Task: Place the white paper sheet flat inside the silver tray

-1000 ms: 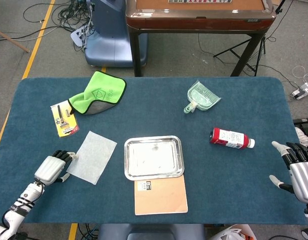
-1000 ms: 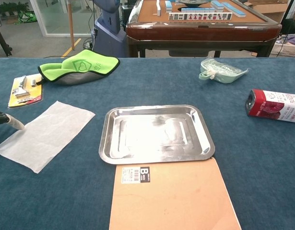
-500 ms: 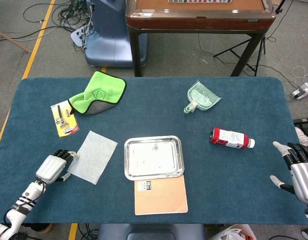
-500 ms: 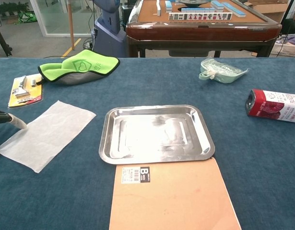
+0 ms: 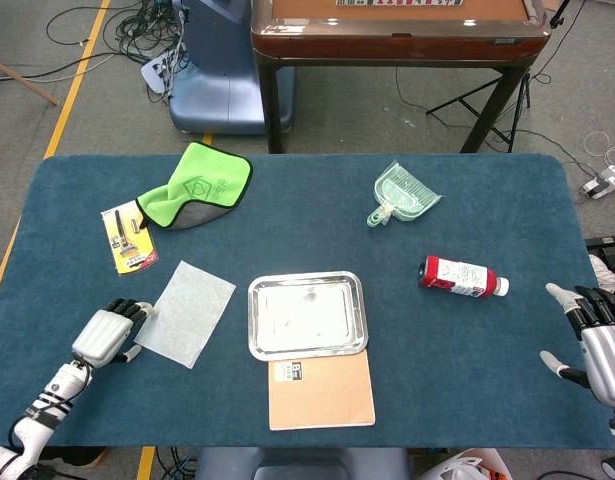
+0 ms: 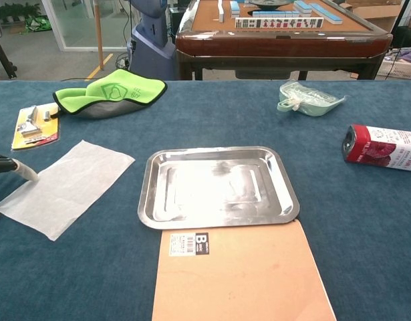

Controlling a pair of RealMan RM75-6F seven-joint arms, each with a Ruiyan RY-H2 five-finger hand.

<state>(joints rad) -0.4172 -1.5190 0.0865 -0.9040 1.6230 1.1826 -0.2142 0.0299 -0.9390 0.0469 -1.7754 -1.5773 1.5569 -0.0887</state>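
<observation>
1. Two hands in view. Left hand [image 5: 105, 334] sits at the left edge of the white paper sheet [image 5: 186, 313]; fingers [image 6: 15, 168] touch the sheet's edge, but can't tell if they actually pinch it.
2. Right hand [image 5: 599, 340] is at the far right counter edge, fingers spread, holding nothing.
3. Paper sheet lies flat on the blue counter [image 5: 487, 200], just left of the silver tray [image 5: 307, 316], apart from it. Tray holds nothing.
4. Tan board [image 5: 321, 389] with a barcode label touches the tray's near edge.
5. Green cloth [image 5: 195, 184] is at the far left; yellow blister pack [image 5: 127, 238] is just beside it.
6. Pale green scoop [image 5: 402, 195] sits far right of centre; red-and-white bottle [image 5: 461, 277] lies on its side to the tray's right.
</observation>
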